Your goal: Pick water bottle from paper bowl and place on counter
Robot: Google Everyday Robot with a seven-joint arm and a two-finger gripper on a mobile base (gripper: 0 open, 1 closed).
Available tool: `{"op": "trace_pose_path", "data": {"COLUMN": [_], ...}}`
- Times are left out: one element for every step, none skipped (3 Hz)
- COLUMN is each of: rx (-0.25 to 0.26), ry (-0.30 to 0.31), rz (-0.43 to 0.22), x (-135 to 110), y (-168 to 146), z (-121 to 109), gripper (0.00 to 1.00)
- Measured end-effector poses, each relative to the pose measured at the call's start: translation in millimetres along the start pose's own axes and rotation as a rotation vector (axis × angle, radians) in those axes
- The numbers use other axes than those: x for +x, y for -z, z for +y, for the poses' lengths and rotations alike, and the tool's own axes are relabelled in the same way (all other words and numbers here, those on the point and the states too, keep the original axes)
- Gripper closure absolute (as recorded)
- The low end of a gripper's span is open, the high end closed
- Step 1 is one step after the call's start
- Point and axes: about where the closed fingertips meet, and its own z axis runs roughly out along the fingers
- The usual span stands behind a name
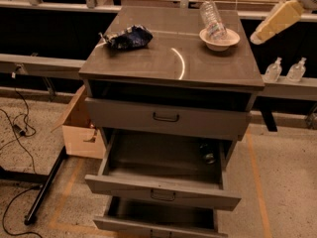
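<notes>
The water bottle [212,18] is clear crinkled plastic. It leans tilted in the paper bowl [220,39], its upper end sticking out past the far rim. The bowl stands at the back right of the counter [173,58], the dark glossy top of the grey drawer cabinet. My gripper [257,36] is a cream-coloured piece at the upper right. It hangs in the air to the right of the bowl, just past the counter's right edge and above it, touching nothing.
A crumpled blue bag [126,36] lies at the counter's back left. Two small clear spout bottles [273,69] stand on a ledge to the right. The two lower drawers [163,185] are pulled open. A cardboard box [79,130] sits on the floor at left.
</notes>
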Motion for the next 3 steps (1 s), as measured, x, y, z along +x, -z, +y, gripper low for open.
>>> {"op": "trace_pose_path", "data": {"rx": [0.042,0.050,0.131], "ry": [-0.084,-0.097,-0.167], "rz": [0.032,0.035,0.049], "x": [7.5,8.8,20.9], "y": [-5.4,-13.8,-37.8], "z": [-12.0,-13.7,-41.9], "gripper": [0.00,0.00,0.00]}}
